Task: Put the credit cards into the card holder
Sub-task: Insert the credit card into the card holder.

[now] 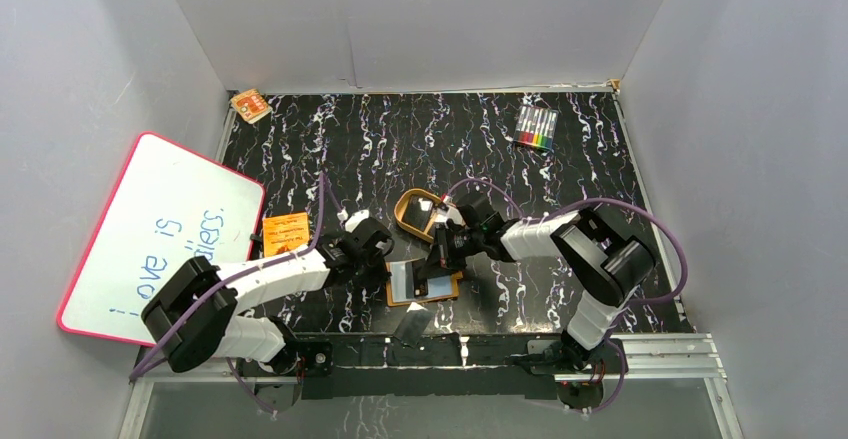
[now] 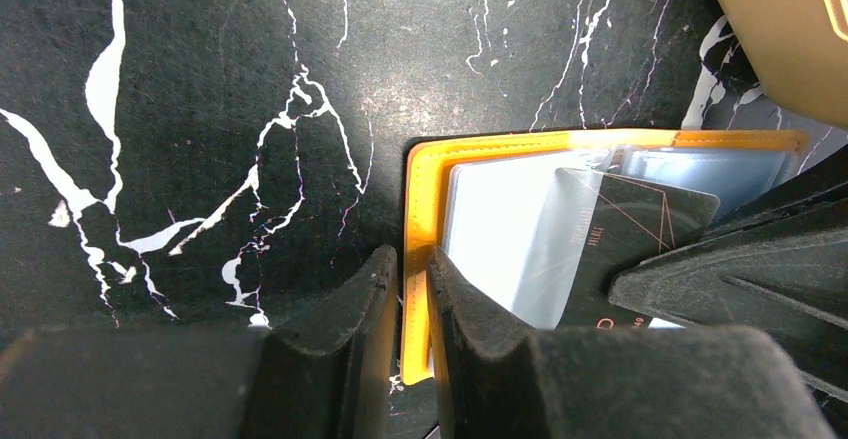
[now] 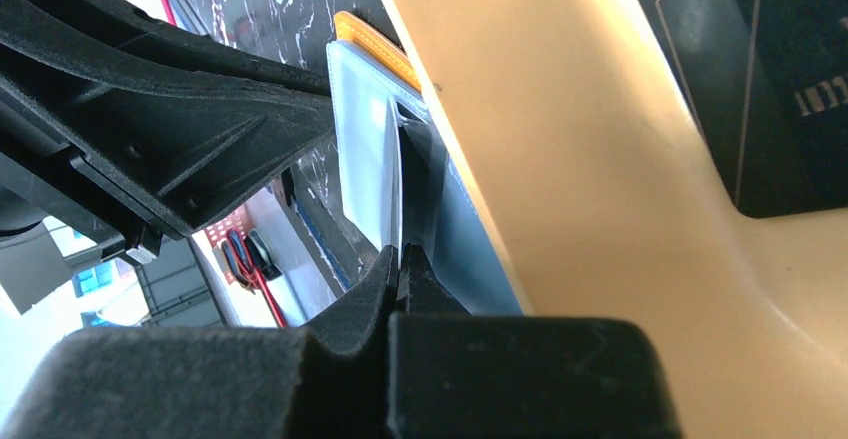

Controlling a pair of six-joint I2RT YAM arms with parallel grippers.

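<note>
The left gripper (image 2: 410, 259) straddles the orange cover edge of the card holder (image 2: 425, 174) on its 9 o'clock side. The holder lies open mid-table, toward 6 o'clock. One black credit card (image 2: 640, 224) sits partway in a sleeve. It looks thin, stiff and slick, so it is best pinched by a short edge. At the holder's 2 o'clock, the right gripper (image 3: 400, 254) is closed on a limp clear sleeve (image 3: 365, 149), which would probably slip or crease if tugged.
</note>
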